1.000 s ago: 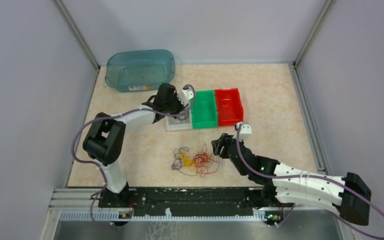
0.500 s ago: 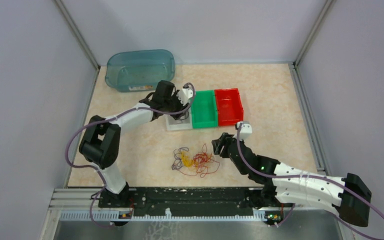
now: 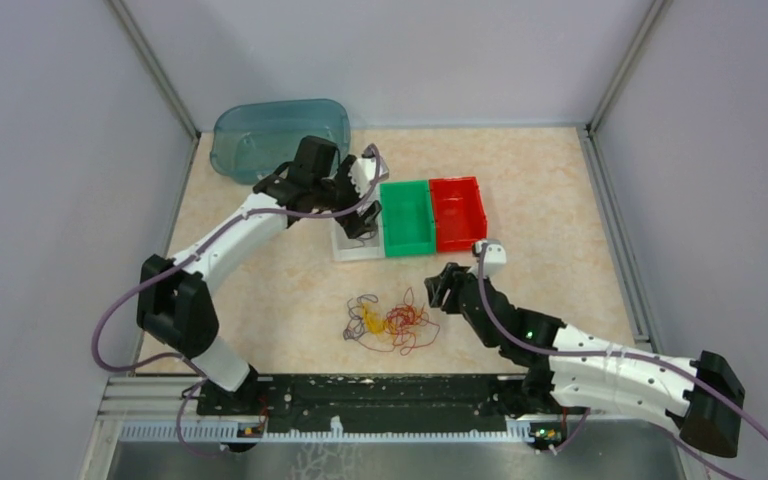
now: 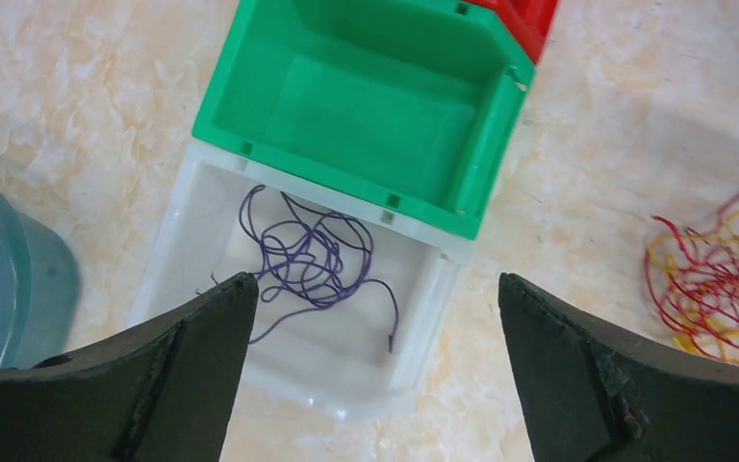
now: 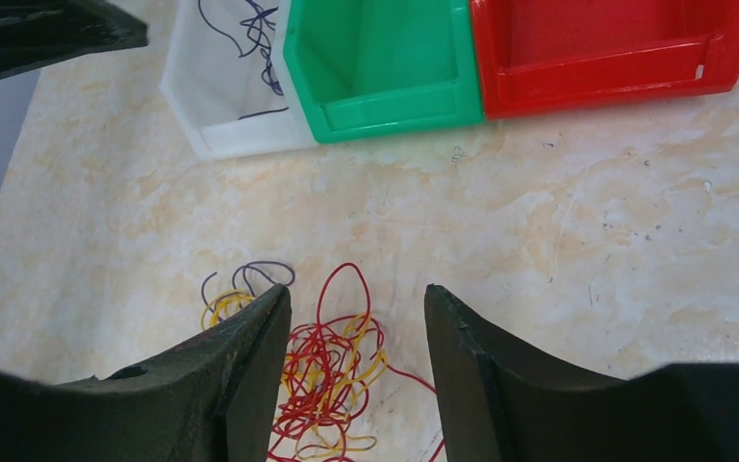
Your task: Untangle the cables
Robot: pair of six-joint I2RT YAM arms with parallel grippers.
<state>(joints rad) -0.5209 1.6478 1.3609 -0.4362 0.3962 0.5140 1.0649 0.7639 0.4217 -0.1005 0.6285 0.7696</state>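
The purple cable (image 4: 308, 255) lies in the white bin (image 4: 414, 358) beneath the wide-open, empty left end effector (image 4: 375, 289) — so the right end effector (image 5: 356, 296), jaws part-open over the red-yellow tangle (image 5: 332, 385) on the worktop (image 3: 560, 200), should pinch one outlying loop and lift slowly.

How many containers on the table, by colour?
white bin: 1
green bin: 1
red bin: 1
teal tub: 1
Total: 4
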